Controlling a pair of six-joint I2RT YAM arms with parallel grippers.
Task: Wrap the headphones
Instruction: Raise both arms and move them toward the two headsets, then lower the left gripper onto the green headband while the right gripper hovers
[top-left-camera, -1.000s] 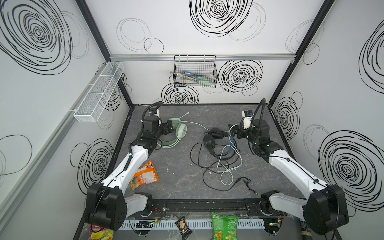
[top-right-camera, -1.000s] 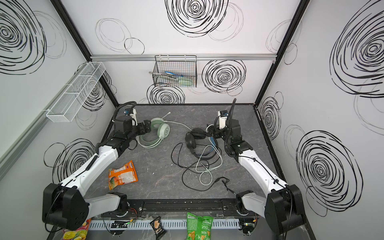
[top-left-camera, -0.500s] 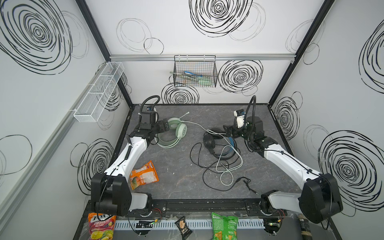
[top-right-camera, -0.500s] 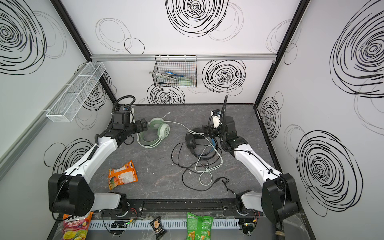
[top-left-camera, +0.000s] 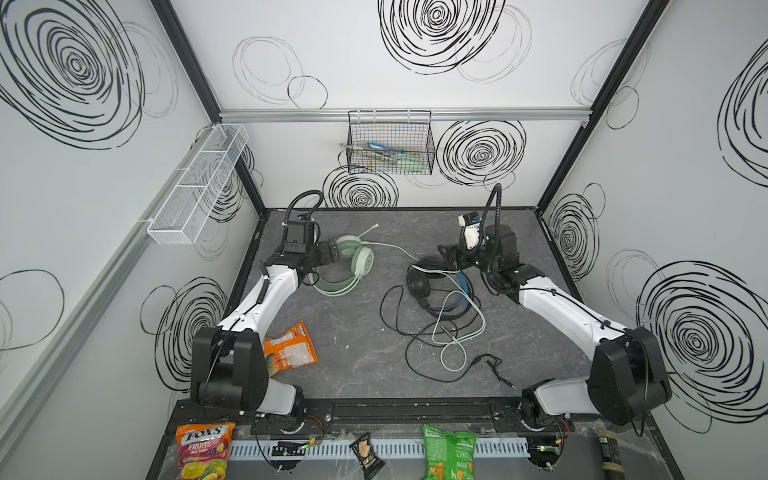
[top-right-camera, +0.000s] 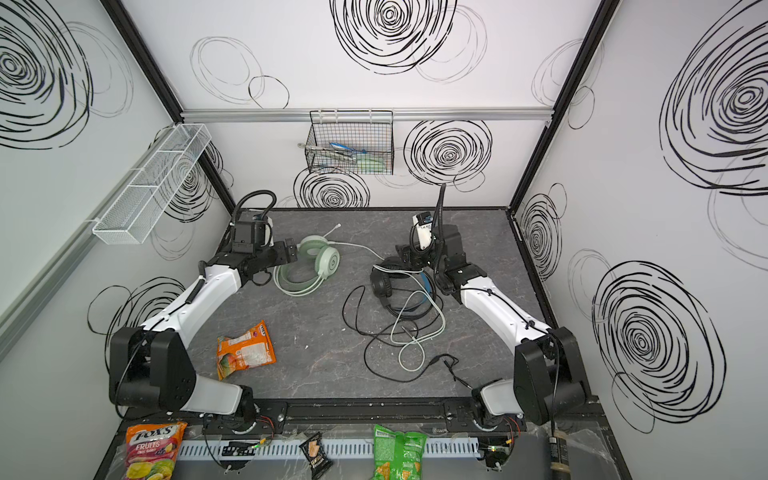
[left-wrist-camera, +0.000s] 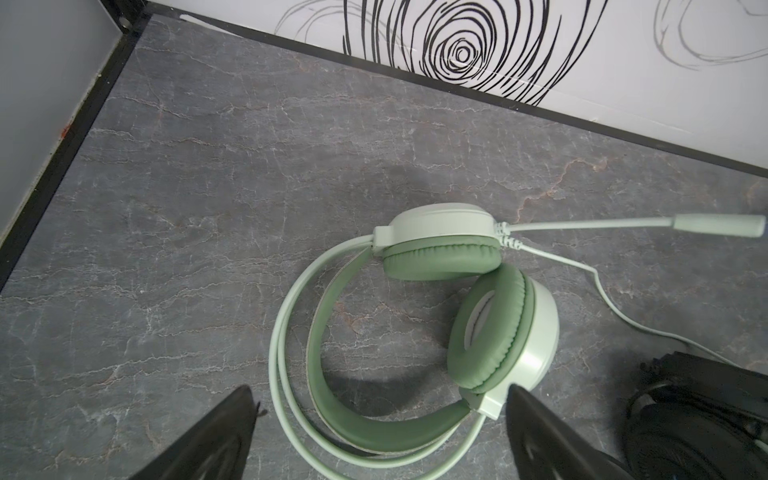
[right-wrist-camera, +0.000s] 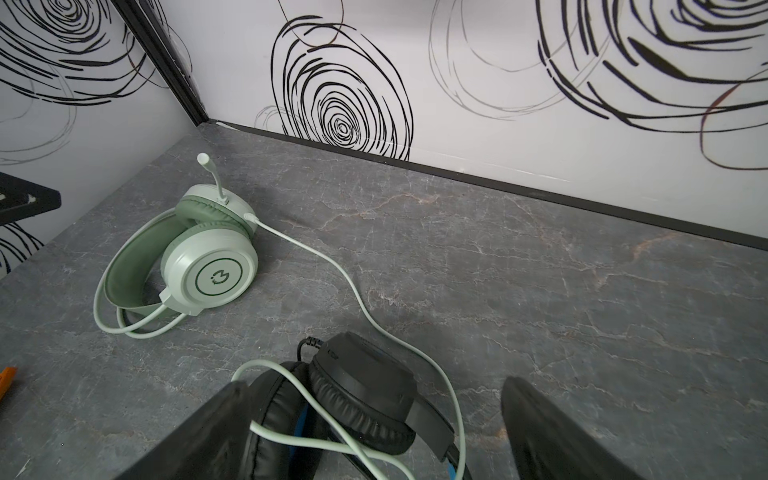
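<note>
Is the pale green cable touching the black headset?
Touching. The right wrist view shows the pale green cable draped across the ear pad of the black headset, resting on it.

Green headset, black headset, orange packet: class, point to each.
green headset (top-left-camera: 362, 262), in a top view, outer ear cup.
black headset (right-wrist-camera: 365, 370), right wrist view, ear cup shell.
orange packet (top-left-camera: 291, 349), in a top view, its middle.

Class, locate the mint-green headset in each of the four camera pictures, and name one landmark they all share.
Top view: mint-green headset left of middle, beside the left gripper.
Top view: same place, left of middle.
Left wrist: close up, just ahead of the left gripper.
Right wrist: farther off, beyond the black headset.
Shared landmark: the swirl low on the back wall.
</note>
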